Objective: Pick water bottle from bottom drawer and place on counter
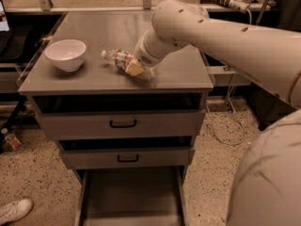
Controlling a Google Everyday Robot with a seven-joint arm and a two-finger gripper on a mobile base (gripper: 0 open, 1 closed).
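Sideways over the counter (178, 74), the clear, white-capped water bottle (118, 58) — red-banded — sits pinched in the hand (135, 68).

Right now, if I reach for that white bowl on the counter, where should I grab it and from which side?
Pinch the rim of the white bowl from straight above, at the edge farthest from the end effector, which is at the water bottle in the middle of the counter. The bowl stands upright, mouth open, rim exposed all round.
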